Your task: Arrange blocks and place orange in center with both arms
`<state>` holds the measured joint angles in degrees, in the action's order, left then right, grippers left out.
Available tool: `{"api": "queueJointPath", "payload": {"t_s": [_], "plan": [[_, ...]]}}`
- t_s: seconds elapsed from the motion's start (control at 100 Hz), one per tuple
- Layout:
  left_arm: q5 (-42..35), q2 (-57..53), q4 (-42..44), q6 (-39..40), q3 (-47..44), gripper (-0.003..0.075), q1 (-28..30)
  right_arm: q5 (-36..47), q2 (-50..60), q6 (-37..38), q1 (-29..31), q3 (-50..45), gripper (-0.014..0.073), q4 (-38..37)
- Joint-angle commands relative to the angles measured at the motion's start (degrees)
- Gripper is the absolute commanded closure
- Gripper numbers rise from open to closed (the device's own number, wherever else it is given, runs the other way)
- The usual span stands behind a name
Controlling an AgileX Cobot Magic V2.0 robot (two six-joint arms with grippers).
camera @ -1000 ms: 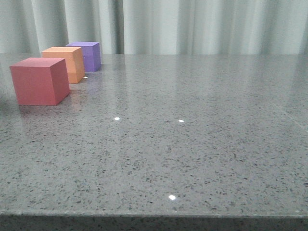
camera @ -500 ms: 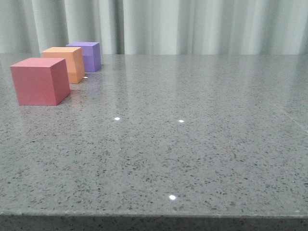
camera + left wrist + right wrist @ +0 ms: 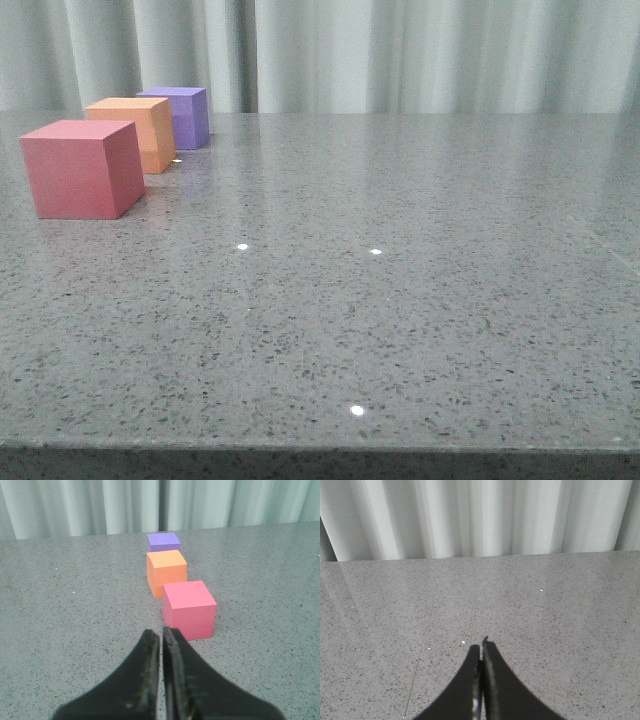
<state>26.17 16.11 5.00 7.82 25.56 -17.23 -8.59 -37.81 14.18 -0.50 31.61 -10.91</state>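
Front view: blocks (image 3: 150,130) line the table's (image 3: 400,330) left edge; left claw (image 3: 161,637) and right claw (image 3: 481,651) both clenched, empty.

Pink-red cube (image 3: 77,168), orange cube (image 3: 135,132), purple cube (image 3: 181,116), seemingly one row, orange between.

Very little change is seen across the front-view pictures. The pink-red cube (image 3: 82,168) is found very slightly further toward the left edge of the front view than it is in the two earlier pictures; the shift is barely measurable. At one second ago a faint dark shadow is seen at the far left edge of the table (image 3: 400,300), beside that cube; half a second ago it is gone, and now it is likewise not seen. No earlier wrist pictures are given, so nothing can be compared for the grippers.
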Motion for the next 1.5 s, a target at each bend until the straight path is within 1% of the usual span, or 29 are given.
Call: {"api": "queueJointPath", "payload": {"t_s": [0.0,0.57,0.63,0.69,0.84,0.91,1.06,1.16,1.3,1.49], "plan": [[-4.05,0.45,-0.42,0.53,1.47,0.0741,0.13,4.71,0.29,-0.42,0.34,1.5,0.0662,-0.7],[-4.45,0.35,-0.42,0.53,1.47,0.0741,0.13,4.71,0.29,-0.42,0.34,1.5,0.0662,-0.7],[-5.77,0.22,0.01,0.53,0.87,0.0741,0.25,4.71,0.29,-0.42,0.34,1.5,0.0662,-0.7],[-8.64,-0.2,0.74,0.53,-0.67,0.0741,0.67,4.71,0.29,-0.42,0.34,1.5,0.0662,-0.7],[-19.86,-3.25,0.85,0.53,-6.51,0.0741,3.79,4.71,0.29,-0.42,0.34,1.5,0.0662,-0.7],[-22.69,-5.32,0.64,0.53,-9.31,0.0741,5.73,4.71,0.29,-0.42,0.34,1.5,0.0662,-0.7],[-22.75,-10.81,-0.46,0.53,-14.58,0.0741,10.05,4.71,0.29,-0.42,0.34,1.5,0.0662,-0.7],[-22.75,-14.47,-0.46,0.53,-18.09,0.0741,11.91,4.71,0.29,-0.42,0.34,1.5,0.0662,-0.7],[-22.75,-18.62,-0.46,0.53,-22.44,0.0741,12.09,4.71,0.29,-0.42,0.34,1.5,0.0662,-0.7],[-27.57,-18.4,-0.36,0.53,-26.92,0.0741,12.09,4.71,0.29,-0.42,0.34,1.5,0.0662,-0.7]]}}
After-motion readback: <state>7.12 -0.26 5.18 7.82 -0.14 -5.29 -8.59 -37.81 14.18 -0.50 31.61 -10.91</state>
